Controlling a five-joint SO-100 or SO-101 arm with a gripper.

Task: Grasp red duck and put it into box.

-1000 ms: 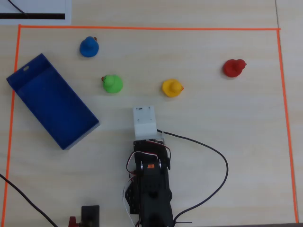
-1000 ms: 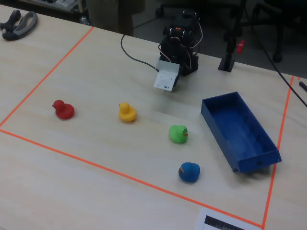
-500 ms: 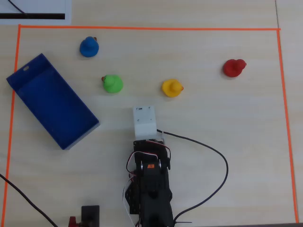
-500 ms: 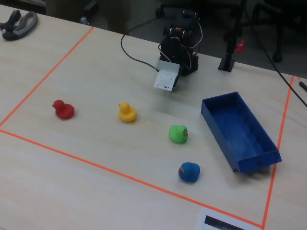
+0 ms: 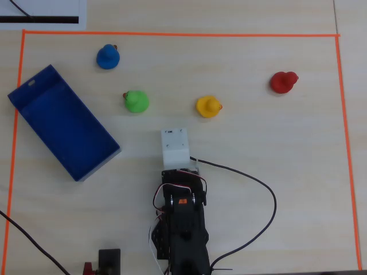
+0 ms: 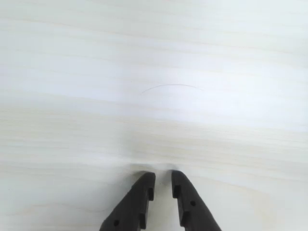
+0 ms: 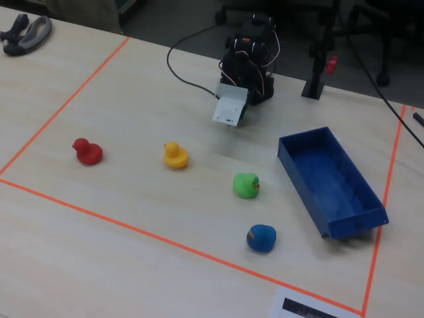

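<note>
The red duck [image 5: 283, 82] stands alone at the right of the overhead view and at the far left of the fixed view [image 7: 87, 152]. The dark-blue box [image 5: 34, 97] lies slanted at the left edge of the taped area, and at the right in the fixed view [image 7: 291, 149], with nothing in it. My gripper [image 6: 162, 175] hovers over bare table near the arm's base, its black jaws drawn close with only a thin slit and nothing between them. A white housing [image 5: 175, 146] covers it from above. The duck is far off to the gripper's right in the overhead view.
A yellow duck [image 5: 207, 106], a green duck [image 5: 136, 101] and a blue duck [image 5: 108, 57] stand between the red duck and the box. Orange tape [image 5: 172, 35] frames the work area. A black cable [image 5: 265, 189] loops right of the arm.
</note>
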